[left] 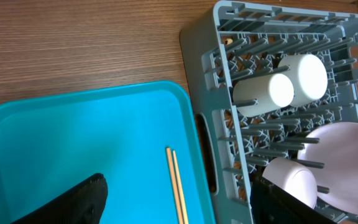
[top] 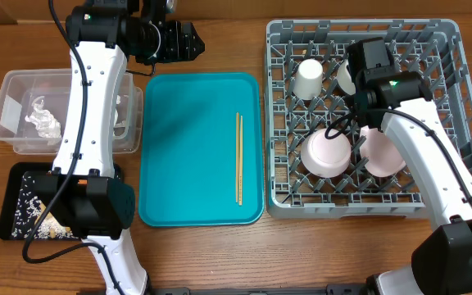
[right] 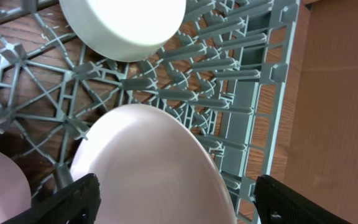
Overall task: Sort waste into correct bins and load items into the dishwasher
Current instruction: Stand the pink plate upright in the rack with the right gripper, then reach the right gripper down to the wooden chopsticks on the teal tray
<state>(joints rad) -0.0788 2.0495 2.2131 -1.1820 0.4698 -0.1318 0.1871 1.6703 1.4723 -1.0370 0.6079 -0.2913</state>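
Note:
The grey dish rack (top: 442, 106) holds a white cup (top: 310, 78), a white bowl (top: 347, 75) beside it, another bowl (top: 326, 152) and the pale pink plate (top: 381, 156). My right gripper (right: 173, 202) is open, its fingers spread to either side of the plate (right: 148, 168) in the rack. The wooden chopsticks (top: 238, 157) lie on the teal tray (top: 187, 147). My left gripper (top: 188, 41) is open and empty above the tray's far edge. In its wrist view (left: 179, 193) the chopsticks (left: 176, 186) lie below.
A clear tub (top: 15, 90) with crumpled white tissue (top: 43, 116) stands at the left. A black tray (top: 11, 192) with white scraps lies below it, partly under the left arm. The rack's edge (left: 201, 124) sits close beside the teal tray.

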